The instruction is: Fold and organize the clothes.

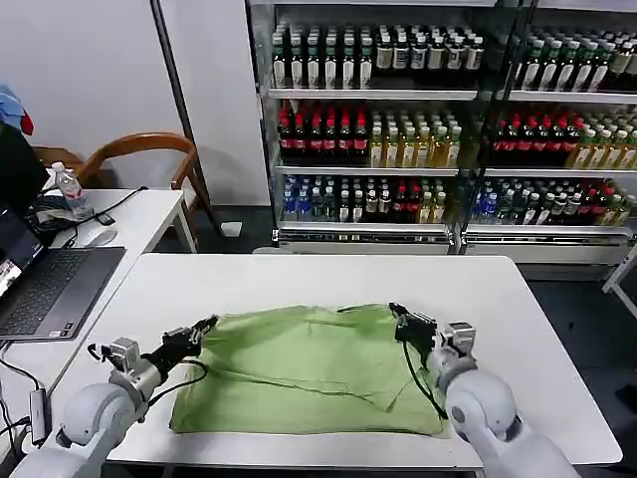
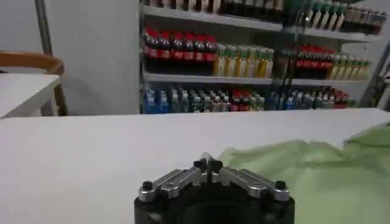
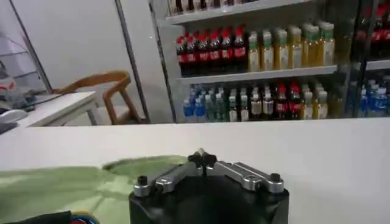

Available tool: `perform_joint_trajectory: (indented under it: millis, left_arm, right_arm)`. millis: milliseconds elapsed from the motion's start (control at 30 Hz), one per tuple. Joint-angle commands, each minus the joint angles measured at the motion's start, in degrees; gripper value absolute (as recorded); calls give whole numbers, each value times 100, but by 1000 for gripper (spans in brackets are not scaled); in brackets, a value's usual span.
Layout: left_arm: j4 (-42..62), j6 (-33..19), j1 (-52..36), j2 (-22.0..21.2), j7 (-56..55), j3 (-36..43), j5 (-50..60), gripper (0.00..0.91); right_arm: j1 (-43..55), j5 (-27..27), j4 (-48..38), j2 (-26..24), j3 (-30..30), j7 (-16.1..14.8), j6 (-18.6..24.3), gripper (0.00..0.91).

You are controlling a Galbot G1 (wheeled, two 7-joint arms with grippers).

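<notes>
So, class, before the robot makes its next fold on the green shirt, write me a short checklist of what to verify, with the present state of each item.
1. Shirt's near part lies on the white table, far edge held up off it: ok.
2. Left gripper is at the shirt's far left corner, fingers shut: ok. Whether it has cloth in its grip: cannot tell.
3. Right gripper is at the far right corner, fingers shut: ok. Cloth in its grip: cannot tell.
4. Both grippers are at about the same depth over the table, so the fold would start even: ok.
5. Cloth is smooth: not ok, creases run across the middle.
6. Laptop on the side desk is away from the shirt: ok.
</notes>
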Motion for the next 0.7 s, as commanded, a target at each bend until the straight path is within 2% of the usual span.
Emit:
perform_joint_trajectory:
  millis: [33,200,700]
  left_arm:
    - [-183,-44,338,49,14,-118,35,50]
    - [75,-154,292,82,56,-50,141,50]
    - [-216,-70,689,162,138,-527,-8,50]
  right_arm:
    - [-807,-2,734,-183,366,0,-15,0]
    - [-986,-36,831,-160,441,-5,6,0]
    - [-1475,-148,933,-26,608,-20,65,0]
